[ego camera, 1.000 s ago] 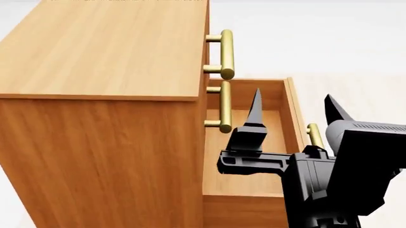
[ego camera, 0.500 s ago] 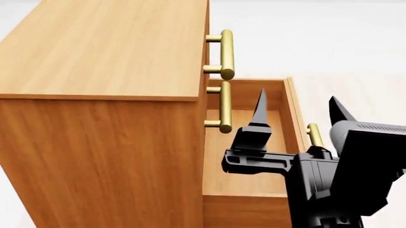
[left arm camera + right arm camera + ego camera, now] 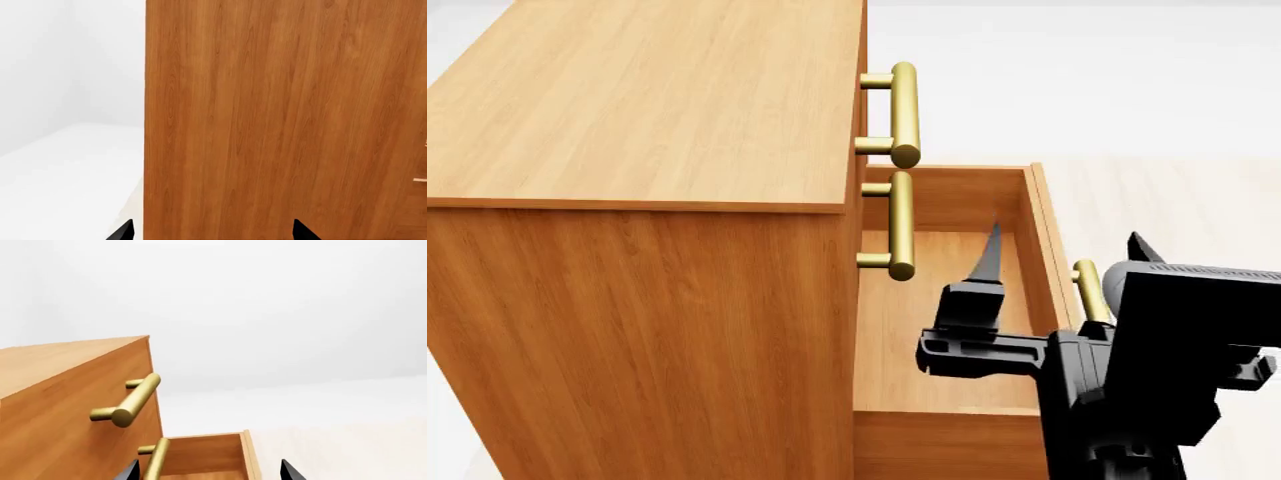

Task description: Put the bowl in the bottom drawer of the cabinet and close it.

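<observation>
The bottom drawer [image 3: 954, 300] of the cabinet [image 3: 654, 200] sits pulled out, right gripper [image 3: 1065, 262] above it with jaws apart and empty, no bowl visible anywhere; it's probably light, rigid, slippery, so grab the rim.

Plain white walls [image 3: 280, 305] all round, pale floor [image 3: 1174, 200] from 12 to 3 o'clock, even light, no shadows.

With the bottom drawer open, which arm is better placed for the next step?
Right. The right gripper hangs open at the bottom drawer, straddling its front by the handle. The left gripper faces only the cabinet side. No bowl is in view.
</observation>
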You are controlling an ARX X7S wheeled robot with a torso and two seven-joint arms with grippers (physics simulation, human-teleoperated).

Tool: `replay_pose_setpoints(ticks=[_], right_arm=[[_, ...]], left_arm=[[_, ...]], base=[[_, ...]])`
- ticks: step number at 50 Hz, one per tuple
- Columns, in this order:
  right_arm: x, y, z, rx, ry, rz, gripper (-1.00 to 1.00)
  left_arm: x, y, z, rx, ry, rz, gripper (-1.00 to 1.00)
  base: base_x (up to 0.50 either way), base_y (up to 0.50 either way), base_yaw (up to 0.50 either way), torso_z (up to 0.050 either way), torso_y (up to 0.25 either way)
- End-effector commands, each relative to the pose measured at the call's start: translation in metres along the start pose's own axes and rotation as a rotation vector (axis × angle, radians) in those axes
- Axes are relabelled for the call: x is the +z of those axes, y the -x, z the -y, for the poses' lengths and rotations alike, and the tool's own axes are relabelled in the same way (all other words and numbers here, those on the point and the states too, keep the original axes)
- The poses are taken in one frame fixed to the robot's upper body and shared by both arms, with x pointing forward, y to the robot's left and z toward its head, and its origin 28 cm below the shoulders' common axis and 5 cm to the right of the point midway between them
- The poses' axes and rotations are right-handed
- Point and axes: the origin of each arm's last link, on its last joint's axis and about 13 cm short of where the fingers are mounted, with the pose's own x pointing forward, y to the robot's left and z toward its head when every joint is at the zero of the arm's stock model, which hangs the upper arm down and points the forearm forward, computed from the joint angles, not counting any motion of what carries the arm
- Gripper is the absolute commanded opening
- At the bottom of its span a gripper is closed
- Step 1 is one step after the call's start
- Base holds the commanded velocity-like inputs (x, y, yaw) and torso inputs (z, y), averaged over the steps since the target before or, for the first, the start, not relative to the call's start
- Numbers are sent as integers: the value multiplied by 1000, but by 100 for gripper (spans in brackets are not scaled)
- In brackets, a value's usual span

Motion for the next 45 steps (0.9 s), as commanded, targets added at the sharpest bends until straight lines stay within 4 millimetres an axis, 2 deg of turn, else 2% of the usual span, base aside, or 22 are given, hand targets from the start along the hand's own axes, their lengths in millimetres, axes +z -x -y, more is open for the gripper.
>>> replay_pose_setpoints(ticks=[1, 9, 18, 45], right_arm=[[-8, -11, 6, 3, -33, -125, 100], [-8, -18, 10, -28, -28, -179, 100], [-8, -25, 12, 32, -53, -288, 100], [-14, -44, 22, -55, 20, -362, 100]], left_arm=[[-1, 0, 0, -4, 1, -1, 100], [0, 0, 0, -3, 1, -1, 100], [-1, 0, -1, -1, 2, -1, 100], [-1, -1, 0, 6, -1, 1, 100]], base=[[0, 0, 0, 0, 0], [0, 0, 0, 0, 0], [0, 0, 0, 0, 0], [0, 0, 0, 0, 0]])
